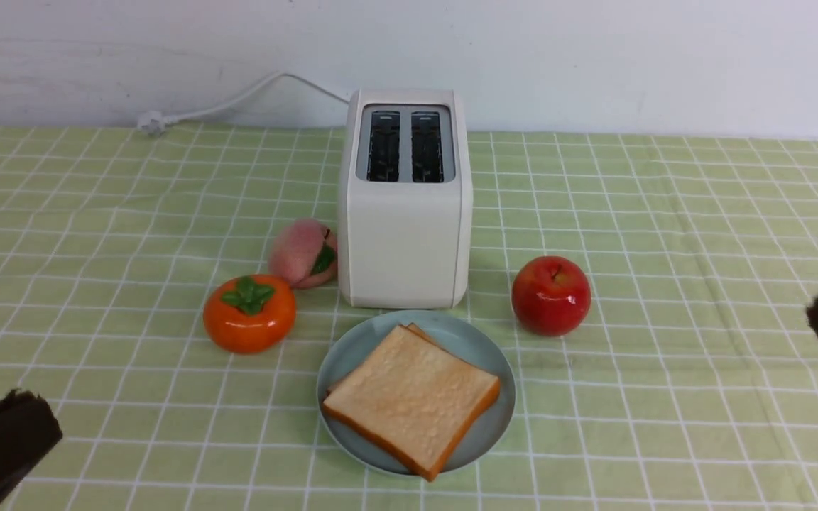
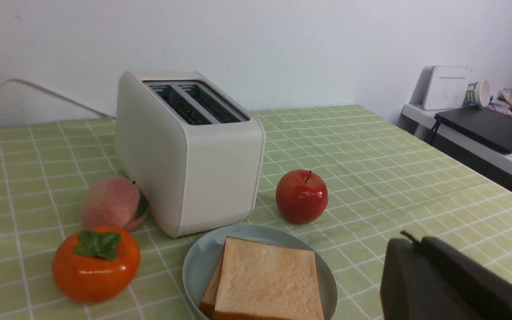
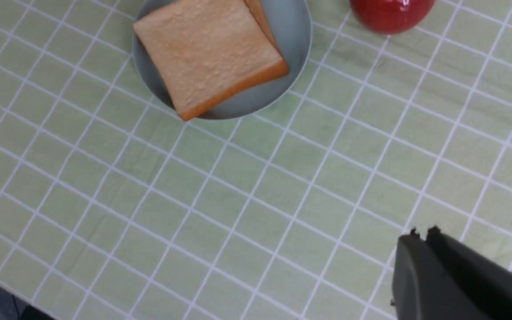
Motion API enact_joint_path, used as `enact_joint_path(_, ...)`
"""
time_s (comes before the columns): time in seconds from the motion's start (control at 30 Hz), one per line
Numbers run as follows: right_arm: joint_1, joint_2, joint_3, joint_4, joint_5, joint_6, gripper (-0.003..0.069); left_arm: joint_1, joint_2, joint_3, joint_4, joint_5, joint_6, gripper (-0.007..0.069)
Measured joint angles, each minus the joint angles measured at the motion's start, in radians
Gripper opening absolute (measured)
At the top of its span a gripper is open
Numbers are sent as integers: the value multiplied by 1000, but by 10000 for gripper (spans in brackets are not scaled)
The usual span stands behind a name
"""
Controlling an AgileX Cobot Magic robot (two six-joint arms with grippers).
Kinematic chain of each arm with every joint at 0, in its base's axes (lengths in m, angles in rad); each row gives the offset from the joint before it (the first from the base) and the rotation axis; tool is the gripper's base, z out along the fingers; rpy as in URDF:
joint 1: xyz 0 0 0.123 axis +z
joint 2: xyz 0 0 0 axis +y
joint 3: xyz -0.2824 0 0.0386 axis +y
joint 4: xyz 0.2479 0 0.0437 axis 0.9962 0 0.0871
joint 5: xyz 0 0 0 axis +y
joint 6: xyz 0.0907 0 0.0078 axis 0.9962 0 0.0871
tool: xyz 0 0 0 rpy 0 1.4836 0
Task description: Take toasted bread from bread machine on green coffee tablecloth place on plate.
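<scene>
Right hand [image 3: 421, 232] closed above tablecloth [image 3: 238, 200]

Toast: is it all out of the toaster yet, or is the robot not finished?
Looks finished. Done: both toast slices lie stacked on the plate, and the toaster shows empty slots. In hand: nothing; the left gripper and right gripper are shut and empty. Left: nothing that shows.

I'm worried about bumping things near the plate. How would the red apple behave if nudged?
The red apple is round, so it would probably roll on the flat tablecloth. Its glossy, highlighted skin looks slippery to pinch. It stands apart from the plate, so a short roll might reach the rim.
</scene>
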Motion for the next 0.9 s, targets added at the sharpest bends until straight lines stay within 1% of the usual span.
enact_joint_path(0.13, 0, -191, 151, 0, -5, 40, -1, 0, -28, 80, -14, -87, 1, 5)
enact_joint_path(0.23, 0, -338, 276, 0, -72, 93, -1, 0, -29, 107, -17, -119, 1, 8)
enact_joint_path(0.37, 0, -468, 453, 1, -268, 121, -1, 0, -29, 108, -21, -135, 1, 13)
enact_joint_path(0.47, 0, -528, 592, 29, -489, 130, -1, 0, -29, 108, -24, -138, 1, 15)
enact_joint_path(0.5, 0, -532, 600, 36, -504, 131, -1, 0, -29, 108, -24, -138, 1, 15)
enact_joint_path(0.53, 0, -542, 660, 67, -626, 131, -1, 0, -29, 108, -24, -138, 1, 15)
enact_joint_path(0.6, 0, -544, 715, 99, -712, 131, 0, 0, -29, 108, -24, -138, 1, 15)
enact_joint_path(0.63, 0, -544, 769, 136, -814, 131, 1, 0, -29, 108, -25, -138, 1, 15)
enact_joint_path(0.7, 0, -544, 826, 166, -920, 131, 2, 0, -29, 108, -25, -138, 1, 15)
enact_joint_path(0.83, 0, -544, 909, 185, -1032, 131, 3, 0, -29, 108, -25, -138, 1, 19)
enact_joint_path(0.9, 0, -544, 936, 185, -1042, 131, 5, 0, -29, 109, -25, -138, 1, 18)
